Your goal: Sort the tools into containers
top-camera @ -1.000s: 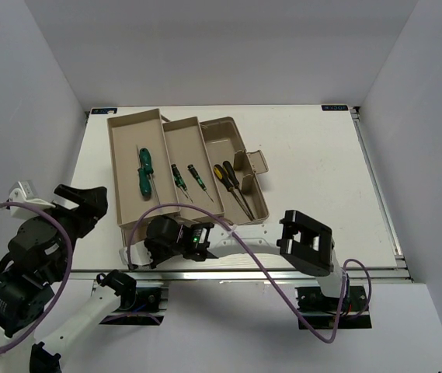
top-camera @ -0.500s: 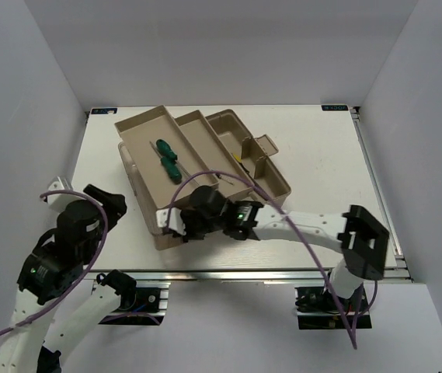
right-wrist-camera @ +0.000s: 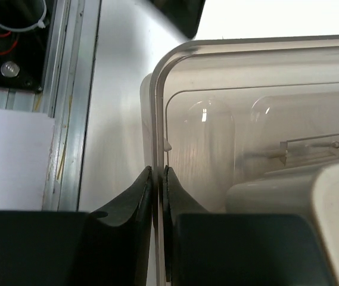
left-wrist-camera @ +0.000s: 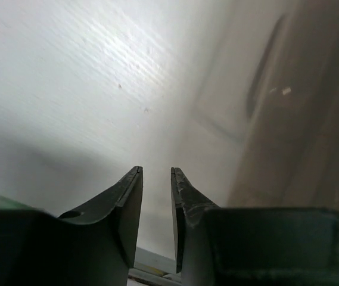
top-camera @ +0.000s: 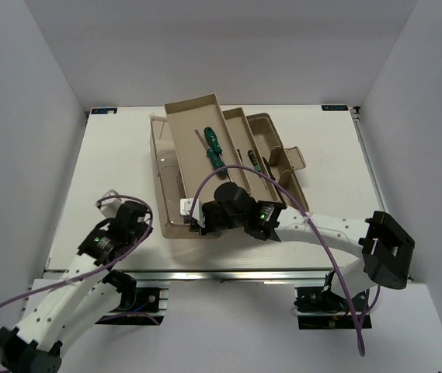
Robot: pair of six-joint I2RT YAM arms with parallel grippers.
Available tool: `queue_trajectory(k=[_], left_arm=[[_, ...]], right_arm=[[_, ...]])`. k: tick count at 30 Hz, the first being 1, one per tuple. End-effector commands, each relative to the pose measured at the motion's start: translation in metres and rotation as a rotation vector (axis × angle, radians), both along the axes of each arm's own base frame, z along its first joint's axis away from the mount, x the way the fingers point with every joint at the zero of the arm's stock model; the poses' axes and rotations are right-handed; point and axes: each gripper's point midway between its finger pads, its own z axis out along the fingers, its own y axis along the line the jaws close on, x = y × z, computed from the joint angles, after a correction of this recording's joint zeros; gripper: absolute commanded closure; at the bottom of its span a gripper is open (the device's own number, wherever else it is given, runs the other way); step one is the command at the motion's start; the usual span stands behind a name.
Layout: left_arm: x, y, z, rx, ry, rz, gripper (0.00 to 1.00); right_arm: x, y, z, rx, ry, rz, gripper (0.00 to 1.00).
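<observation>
The toolbox [top-camera: 279, 175] stands askew on the table, its beige trays fanned out. A green-handled screwdriver [top-camera: 211, 148] lies in the top tray [top-camera: 186, 116]. More tools [top-camera: 242, 159] peek from the tray below, partly hidden. My right gripper [top-camera: 199, 219] [right-wrist-camera: 158, 170] is shut on the rim of the smoky translucent lid [right-wrist-camera: 246, 113] [top-camera: 168, 186] at the toolbox's near corner. My left gripper [top-camera: 137, 216] [left-wrist-camera: 156, 170] hangs over bare table left of the toolbox, jaws a narrow gap apart with nothing between them.
The white table [top-camera: 112, 163] ends in an aluminium rail [right-wrist-camera: 68, 119] close beside the right gripper. A purple cable [top-camera: 236, 172] arches over the right arm and across the trays. Grey walls close in both sides.
The toolbox has swung clockwise and shifted right, carried by the right gripper on its lid. The left arm has come down and right toward the table, its jaws narrowing from wide open.
</observation>
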Motion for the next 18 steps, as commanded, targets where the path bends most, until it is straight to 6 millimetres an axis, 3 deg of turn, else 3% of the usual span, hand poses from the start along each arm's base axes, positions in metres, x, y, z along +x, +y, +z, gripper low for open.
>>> queue_trajectory(k=[1, 3, 4, 8, 10, 16, 18], left_arm=[[0.017, -0.037, -0.028, -0.149, 0.005, -0.052, 0.64], [0.032, -0.051, -0.035, -0.189, -0.014, -0.082, 0.62], [0.032, -0.053, -0.052, -0.176, 0.043, -0.088, 0.61], [0.055, -0.067, -0.060, -0.218, 0.046, -0.167, 0.61], [0.070, -0.066, -0.053, -0.259, 0.003, -0.161, 0.61], [0.109, -0.092, 0.009, -0.511, -0.284, -0.322, 0.58], [0.101, -0.103, 0.011, -0.598, -0.301, -0.401, 0.56]], right_arm=[[0.005, 0.018, 0.096, 0.291, -0.086, -0.007, 1.00], [0.003, 0.017, 0.102, 0.311, -0.085, -0.004, 1.00], [0.003, 0.017, 0.104, 0.316, -0.079, -0.005, 1.00], [-0.002, 0.016, 0.109, 0.330, -0.075, 0.010, 1.00], [-0.007, 0.016, 0.105, 0.323, -0.072, 0.028, 1.00], [-0.012, 0.017, 0.093, 0.282, -0.074, 0.061, 1.00], [-0.012, 0.018, 0.087, 0.262, -0.074, 0.065, 1.00]])
